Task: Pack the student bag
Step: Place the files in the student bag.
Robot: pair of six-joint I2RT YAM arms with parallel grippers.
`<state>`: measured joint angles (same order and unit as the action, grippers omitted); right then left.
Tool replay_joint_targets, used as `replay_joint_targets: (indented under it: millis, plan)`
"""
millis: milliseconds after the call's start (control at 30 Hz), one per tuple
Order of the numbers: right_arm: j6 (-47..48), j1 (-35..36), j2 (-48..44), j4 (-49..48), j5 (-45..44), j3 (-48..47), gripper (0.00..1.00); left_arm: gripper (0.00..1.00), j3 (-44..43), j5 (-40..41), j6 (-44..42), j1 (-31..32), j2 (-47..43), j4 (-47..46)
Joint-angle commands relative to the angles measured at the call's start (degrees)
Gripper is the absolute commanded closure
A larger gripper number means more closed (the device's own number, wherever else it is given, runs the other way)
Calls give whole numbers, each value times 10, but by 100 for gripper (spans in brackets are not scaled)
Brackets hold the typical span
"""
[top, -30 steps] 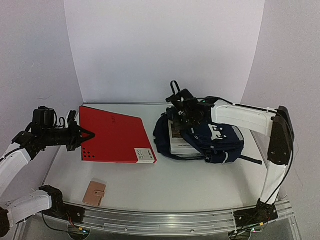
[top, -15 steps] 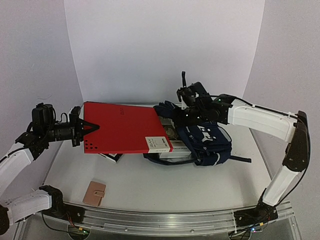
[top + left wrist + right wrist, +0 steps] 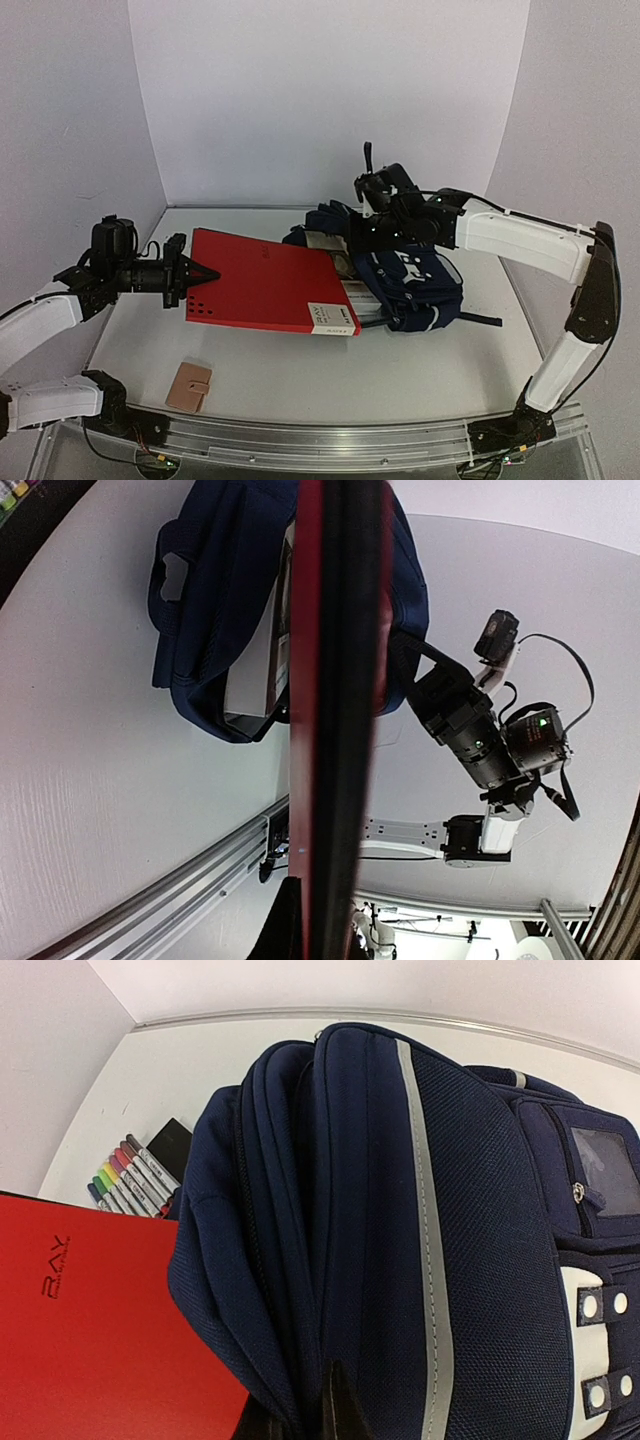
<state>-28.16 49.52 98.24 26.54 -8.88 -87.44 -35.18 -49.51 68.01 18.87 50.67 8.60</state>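
Navy student bag (image 3: 422, 288) half behind folder (image 3: 262, 284)

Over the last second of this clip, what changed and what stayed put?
The left end effector, shut on the flat red folder, carried it rightward until its far end reached the large navy fabric backpack. The right end effector, gripping the backpack's upper fabric, pulled it upward. The small tan card near the front of the table stayed put.

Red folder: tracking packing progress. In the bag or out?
Mostly out: the red folder has only its far end at the student bag; left gripper holds the opposite edge.
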Motion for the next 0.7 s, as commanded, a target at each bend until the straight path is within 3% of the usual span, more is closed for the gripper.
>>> replay_joint_targets:
  millis: [0,267,467,667]
  plan:
    - [-10,17,-23,-95,-3,-46,100,100,-16,40,11,40,33,-123]
    - [-18,49,-36,-95,-17,-39,100,100,-44,172,-55,55,74,-150]
    - [-34,82,-31,-99,-48,-48,100,100,-38,186,-32,61,128,-222]
    - [-44,105,-3,-132,-62,-57,100,100,-63,225,-42,106,189,-243]
